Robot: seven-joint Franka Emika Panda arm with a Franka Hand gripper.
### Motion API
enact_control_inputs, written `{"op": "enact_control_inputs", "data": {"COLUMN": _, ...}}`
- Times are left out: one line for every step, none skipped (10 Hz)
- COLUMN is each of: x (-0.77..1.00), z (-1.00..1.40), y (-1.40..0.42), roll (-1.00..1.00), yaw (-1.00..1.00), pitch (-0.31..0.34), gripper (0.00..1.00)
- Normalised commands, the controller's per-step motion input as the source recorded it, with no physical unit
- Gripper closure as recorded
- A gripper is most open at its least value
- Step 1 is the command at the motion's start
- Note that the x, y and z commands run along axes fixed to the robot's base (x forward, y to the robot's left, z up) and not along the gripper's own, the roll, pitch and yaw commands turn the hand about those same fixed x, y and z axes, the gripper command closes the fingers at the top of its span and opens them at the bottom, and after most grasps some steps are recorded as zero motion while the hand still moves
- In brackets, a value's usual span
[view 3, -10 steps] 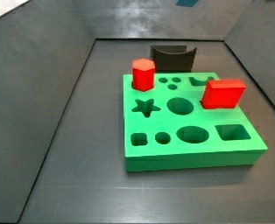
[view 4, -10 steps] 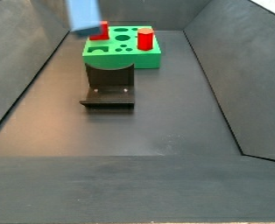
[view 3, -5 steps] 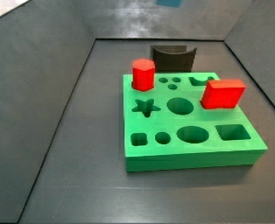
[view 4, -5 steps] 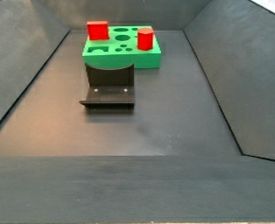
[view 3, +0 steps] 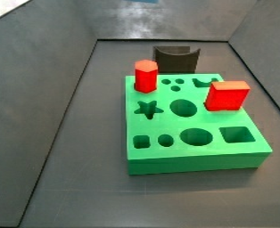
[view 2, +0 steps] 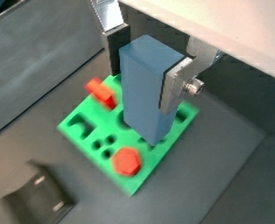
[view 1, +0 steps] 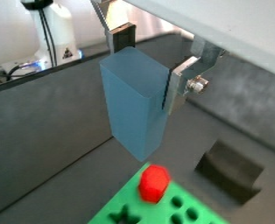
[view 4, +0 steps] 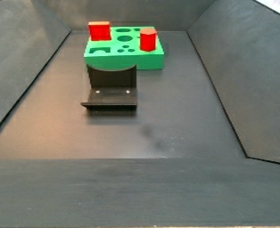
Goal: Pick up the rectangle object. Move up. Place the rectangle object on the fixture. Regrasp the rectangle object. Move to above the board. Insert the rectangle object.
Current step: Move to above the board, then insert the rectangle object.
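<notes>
I see the gripper (view 2: pixel 147 66) clamped on one matte grey-blue rectangular block (view 2: pixel 148 89), hanging clear above the green cut-out board (view 2: pixel 88 131) carrying two red pieces.

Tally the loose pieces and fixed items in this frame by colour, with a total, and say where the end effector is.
Red: 2, cube, hexagonal prism
Blue: 1, rectangle object, in the end effector high above the board
Green: 1, board
Dark: 1, fixture
Total: 5

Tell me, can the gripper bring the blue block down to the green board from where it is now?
Probably yes. The gripper holds the rectangle object high above the board, and nothing shows between them; the red pieces occupy only parts of it.
</notes>
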Motion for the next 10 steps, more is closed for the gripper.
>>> {"op": "enact_control_inputs", "data": {"x": -0.17, "z": 0.06, "y": -0.13, "roll": -0.63, "yaw": -0.1, "pitch": -0.104, "gripper": 1.0}}
{"op": "enact_control_inputs", "data": {"x": -0.09, "z": 0.04, "y": -0.07, "roll": -0.36, "yaw": -0.05, "pitch": -0.043, "gripper": 1.0}}
{"op": "enact_control_inputs", "data": {"x": -0.05, "z": 0.02, "y": -0.04, "roll": -0.24, "yaw": -0.03, "pitch": -0.027, "gripper": 1.0}}
{"op": "enact_control_inputs", "data": {"x": 0.0, "z": -0.02, "y": 0.0, "roll": 0.0, "yaw": 0.0, "pitch": -0.019, "gripper": 1.0}}
{"op": "enact_control_inputs", "data": {"x": 0.0, "z": 0.0, "y": 0.0, "roll": 0.0, "yaw": 0.0, "pitch": -0.01, "gripper": 1.0}}
{"op": "enact_control_inputs", "data": {"x": -0.15, "z": -0.07, "y": -0.03, "roll": 0.0, "yaw": 0.01, "pitch": -0.049, "gripper": 1.0}}
{"op": "enact_control_inputs", "data": {"x": 0.48, "z": -0.49, "y": -0.37, "roll": 0.0, "yaw": 0.3, "pitch": -0.019, "gripper": 1.0}}
{"op": "enact_control_inputs", "data": {"x": 0.56, "z": -0.54, "y": -0.38, "roll": 0.0, "yaw": 0.36, "pitch": -0.043, "gripper": 1.0}}
{"op": "enact_control_inputs", "data": {"x": 0.55, "z": -0.56, "y": -0.41, "roll": -0.02, "yaw": 0.36, "pitch": -0.067, "gripper": 1.0}}
{"op": "enact_control_inputs", "data": {"x": 0.63, "z": -0.57, "y": -0.38, "roll": -0.07, "yaw": 0.36, "pitch": -0.063, "gripper": 1.0}}
